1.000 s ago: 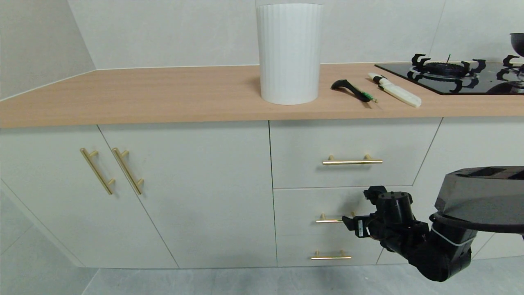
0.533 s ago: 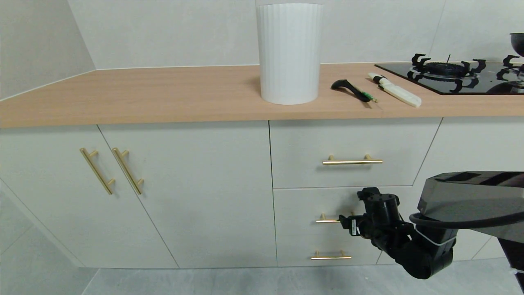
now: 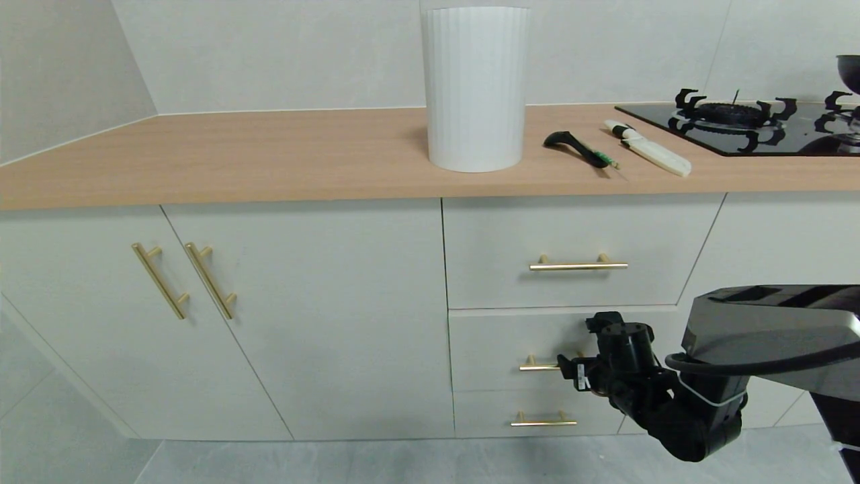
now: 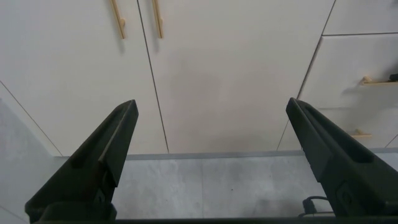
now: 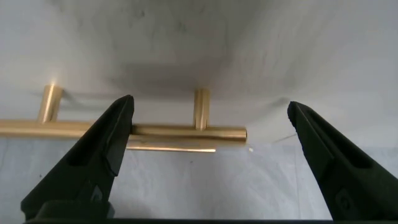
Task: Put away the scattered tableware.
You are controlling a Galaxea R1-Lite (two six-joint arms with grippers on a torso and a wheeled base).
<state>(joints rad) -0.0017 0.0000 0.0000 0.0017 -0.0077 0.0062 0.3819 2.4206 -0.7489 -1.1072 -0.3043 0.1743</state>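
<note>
Two utensils lie on the wooden counter: a white knife and a black-handled utensil with a green tip. Below them, my right gripper is at the right end of the middle drawer's brass handle. In the right wrist view the right gripper is open, and the handle runs across between its fingers, close to the drawer front. My left gripper is open and holds nothing, low in front of the cupboard doors.
A tall white ribbed container stands on the counter left of the utensils. A black gas hob is at the far right. The top drawer handle and bottom drawer handle sit above and below the gripper. Two cupboard door handles are at the left.
My right arm has moved left and a little lower, bringing its gripper closer to the middle drawer's handle. The utensils on the counter have not moved.
</note>
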